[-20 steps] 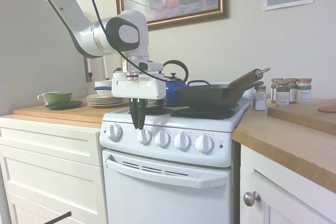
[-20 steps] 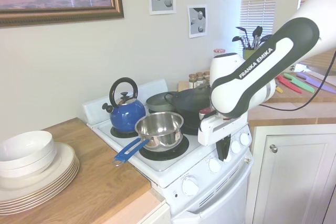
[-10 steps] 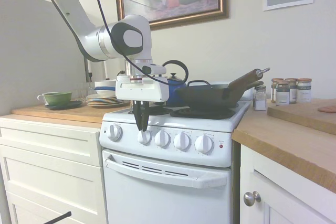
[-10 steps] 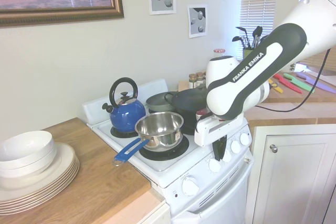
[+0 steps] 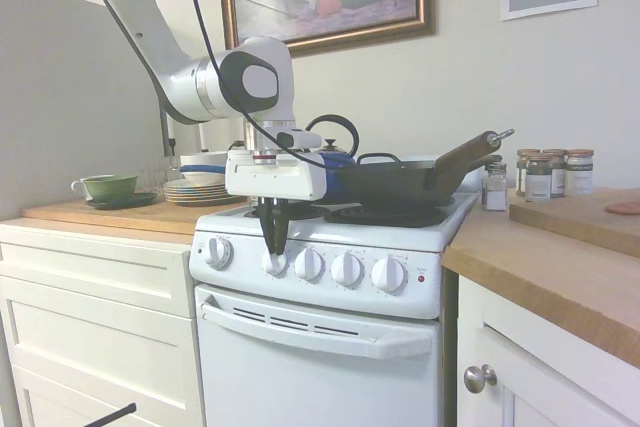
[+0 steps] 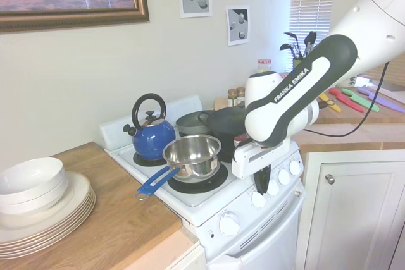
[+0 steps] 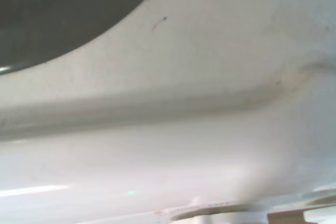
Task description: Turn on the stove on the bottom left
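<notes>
The white stove (image 5: pixel 330 387) stands in the middle, with five round white knobs along its front panel and a small red light (image 5: pixel 421 278) at the right end. My gripper (image 5: pixel 272 244) points straight down in front of the panel, its dark fingers pressed together. Its tip is at the top edge of the second knob from the left (image 5: pixel 275 263). The leftmost knob (image 5: pixel 218 252) is free beside it. From the other side, the gripper (image 6: pixel 261 184) hangs just above a knob (image 6: pixel 257 200) on the stove (image 6: pixel 190 203). The wrist view is a blur of white stove surface (image 7: pixel 184 129).
A steel saucepan with a blue handle (image 6: pixel 192 155), a blue kettle (image 6: pixel 152 134) and a black skillet (image 5: pixel 400 182) sit on the burners. Stacked plates (image 6: pixel 44 210) and a green cup (image 5: pixel 108 186) are on the wooden counter. Spice jars (image 5: pixel 550 172) stand on the opposite counter.
The gripper has slid sideways along the control panel, from between the first two knobs to the second knob, and dropped slightly. Nothing else has moved.
</notes>
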You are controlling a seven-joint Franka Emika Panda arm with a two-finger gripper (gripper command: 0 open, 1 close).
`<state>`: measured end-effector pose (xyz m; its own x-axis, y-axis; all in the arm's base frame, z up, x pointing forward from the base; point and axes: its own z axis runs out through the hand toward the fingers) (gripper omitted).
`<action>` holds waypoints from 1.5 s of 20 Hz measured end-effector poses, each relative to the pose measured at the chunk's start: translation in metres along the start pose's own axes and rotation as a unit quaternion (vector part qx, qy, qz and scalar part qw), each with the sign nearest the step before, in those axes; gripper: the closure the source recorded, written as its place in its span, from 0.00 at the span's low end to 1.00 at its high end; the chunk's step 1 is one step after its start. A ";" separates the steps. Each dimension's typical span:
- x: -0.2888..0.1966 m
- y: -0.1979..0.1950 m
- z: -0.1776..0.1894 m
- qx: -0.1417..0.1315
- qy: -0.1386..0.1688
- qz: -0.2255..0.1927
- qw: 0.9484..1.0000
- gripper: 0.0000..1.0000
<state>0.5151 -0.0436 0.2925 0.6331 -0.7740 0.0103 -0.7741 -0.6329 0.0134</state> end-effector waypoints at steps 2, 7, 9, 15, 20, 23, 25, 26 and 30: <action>-0.002 -0.002 0.000 0.000 0.001 -0.004 1.000 1.00; -0.008 -0.009 -0.003 -0.001 0.005 -0.012 1.000 1.00; -0.011 -0.012 -0.003 0.000 0.004 -0.013 1.000 1.00; -0.014 -0.015 -0.001 0.004 -0.004 -0.006 1.000 1.00; -0.015 -0.015 0.005 0.004 -0.012 0.001 1.000 1.00; -0.016 -0.015 0.010 0.000 -0.016 0.001 1.000 1.00; -0.017 -0.015 0.015 -0.003 -0.019 0.000 1.000 1.00; -0.017 -0.015 0.018 -0.005 -0.021 0.000 1.000 1.00; -0.017 -0.014 0.023 -0.013 -0.020 0.002 1.000 1.00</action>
<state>0.5152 -0.0224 0.2690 0.6293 -0.7766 -0.0296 -0.7756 -0.6300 0.0387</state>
